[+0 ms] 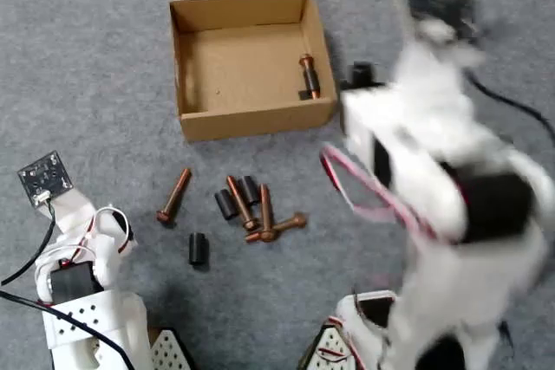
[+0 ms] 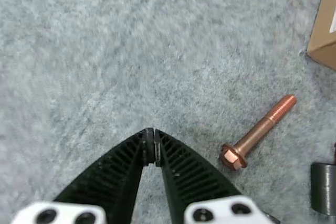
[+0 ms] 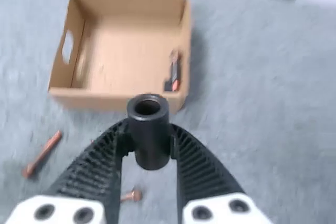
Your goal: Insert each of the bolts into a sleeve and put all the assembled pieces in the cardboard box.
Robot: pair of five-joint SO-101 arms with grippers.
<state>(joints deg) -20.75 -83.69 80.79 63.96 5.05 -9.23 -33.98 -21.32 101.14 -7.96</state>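
My right pincer pinches a black sleeve, near the cardboard box. One assembled piece lies inside the box against a wall. My left pincer is pressed together over the grey mat, near a loose bolt.

I logged both arms as white printed shells. The left arm carried a black servo block, red-and-white wiring, black cables and a small square circuit board. The right arm bore a pink cable loop and a black lead. The left gripper and right gripper had black ribbed fingers on white mounts with dark screw holes.
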